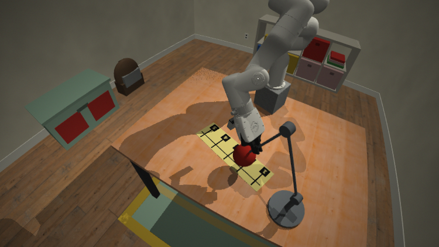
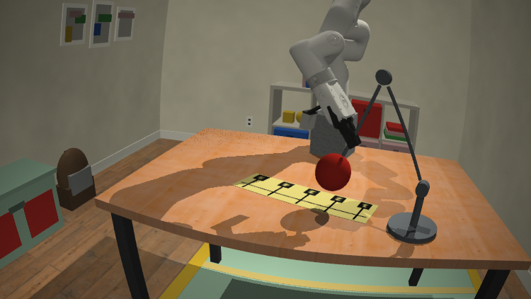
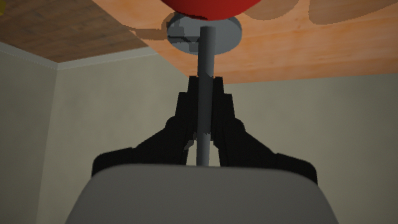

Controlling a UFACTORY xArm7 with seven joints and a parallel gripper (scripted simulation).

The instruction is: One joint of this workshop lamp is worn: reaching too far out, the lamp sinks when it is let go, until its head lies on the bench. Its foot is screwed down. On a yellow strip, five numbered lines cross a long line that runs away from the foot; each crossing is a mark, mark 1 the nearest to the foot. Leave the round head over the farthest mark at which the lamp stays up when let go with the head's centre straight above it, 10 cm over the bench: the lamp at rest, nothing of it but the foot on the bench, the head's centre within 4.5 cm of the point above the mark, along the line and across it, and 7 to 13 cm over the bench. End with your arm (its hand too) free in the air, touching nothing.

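The bench (image 2: 230, 159) carries the yellow strip (image 2: 260, 188), its 5 marks running toward 4 o'clock to the lamp's foot (image 2: 397, 227). The red head (image 2: 333, 172) hangs above the strip, clear of the bench. At its 1 o'clock, the gripper (image 3: 205, 82) is clamped nearly closed on the lamp's thin rod (image 3: 206, 50).

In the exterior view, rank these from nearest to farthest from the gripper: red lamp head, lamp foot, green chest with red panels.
1. Red lamp head, just below the gripper, which is shut on the lamp's rod.
2. Lamp foot, lower right on the bench.
3. Green chest, far left on the floor.
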